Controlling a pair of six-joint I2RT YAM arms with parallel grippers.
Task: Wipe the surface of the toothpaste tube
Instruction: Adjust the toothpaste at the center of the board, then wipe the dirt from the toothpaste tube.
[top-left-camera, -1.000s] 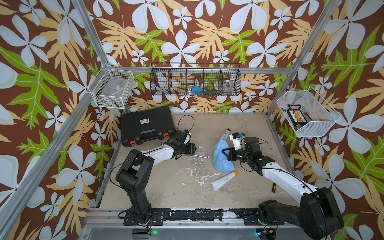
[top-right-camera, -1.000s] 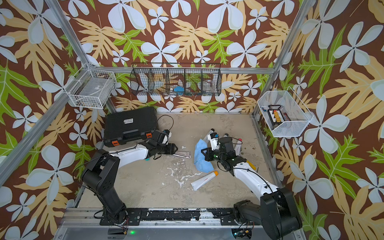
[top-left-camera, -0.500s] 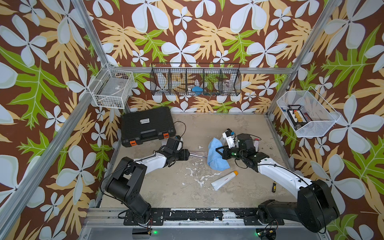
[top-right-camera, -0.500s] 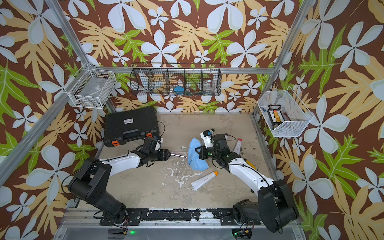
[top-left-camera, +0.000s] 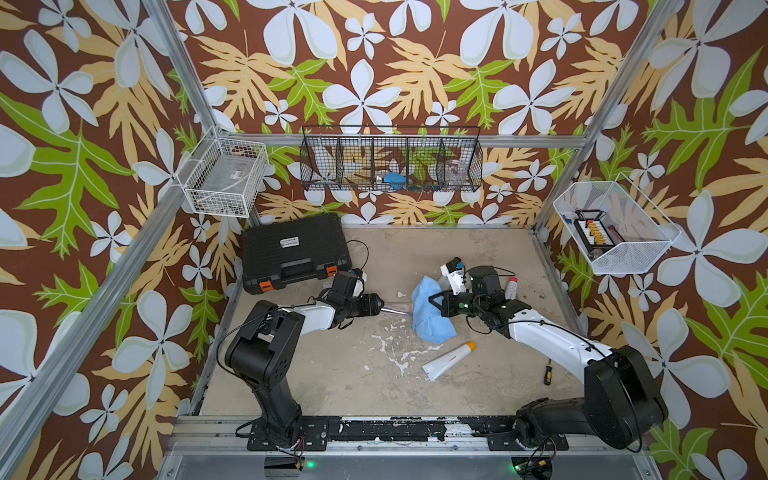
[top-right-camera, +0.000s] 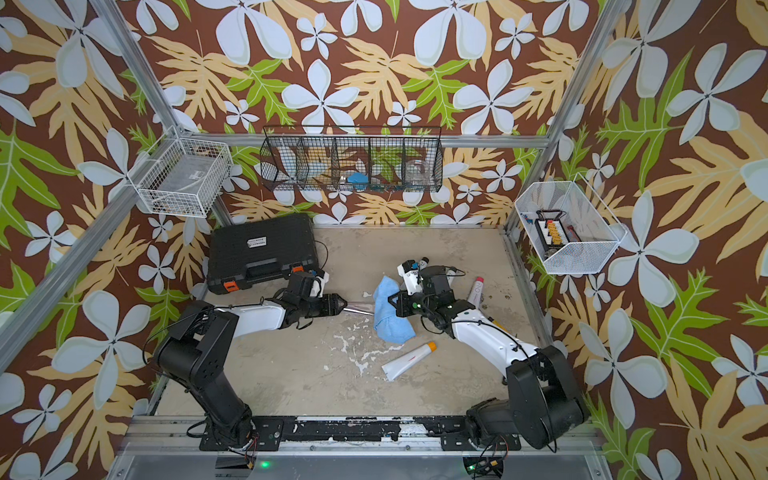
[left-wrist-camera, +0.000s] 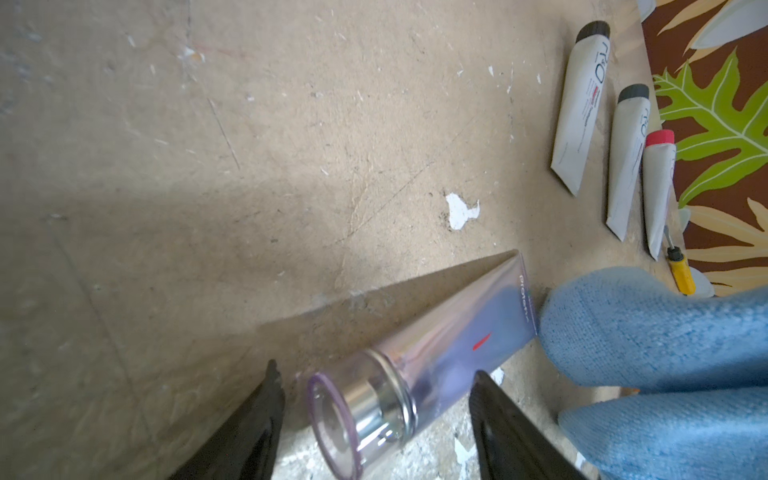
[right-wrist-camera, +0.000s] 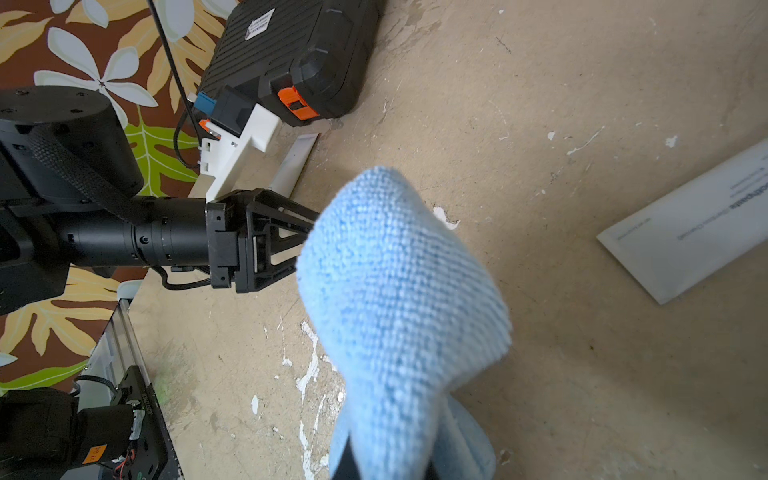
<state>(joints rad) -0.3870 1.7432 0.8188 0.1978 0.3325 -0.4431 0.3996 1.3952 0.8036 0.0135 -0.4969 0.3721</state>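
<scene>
Approach | right hand (top-left-camera: 438, 302), pinching blue cloth (left-wrist-camera: 644, 332), has brought it against crimped end of violet toothpaste tube (left-wrist-camera: 457, 332) lying on desk (top-left-camera: 332, 374) | left hand (left-wrist-camera: 375, 372) spread astride cap, tube ungripped | wiping likely next

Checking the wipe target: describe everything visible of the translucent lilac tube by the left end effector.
The lilac tube lies on the table: a translucent, iridescent body with a small red mark. Its clear cap, purple-rimmed over a silver collar, is on and sits between the open fingers of the left end effector, gaps on both sides. Its flat, lettered crimped end meets the blue cloth.
</scene>
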